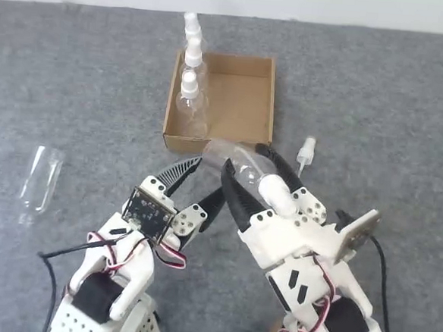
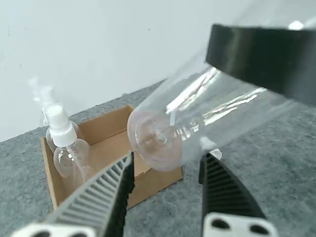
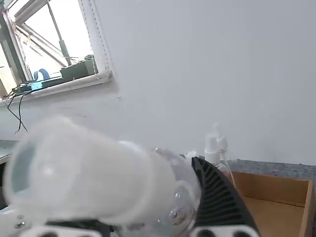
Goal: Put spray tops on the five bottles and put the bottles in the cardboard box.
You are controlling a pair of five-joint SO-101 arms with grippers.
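Bottle [image 1: 248,166]: clear plastic, likely light, slick, squashable; grip mid-body.
Right claw [image 1: 243,156]: clamped on bottle.
Left claw [image 1: 205,178]: apart.

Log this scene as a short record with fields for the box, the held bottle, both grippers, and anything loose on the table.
box: cardboard box, three topped bottles standing along one wall
held bottle: clear held bottle, white top on, sideways, base toward the box
right gripper: right gripper shut on it
left gripper: left gripper open near its base
loose: bare bottle lying down; loose spray top
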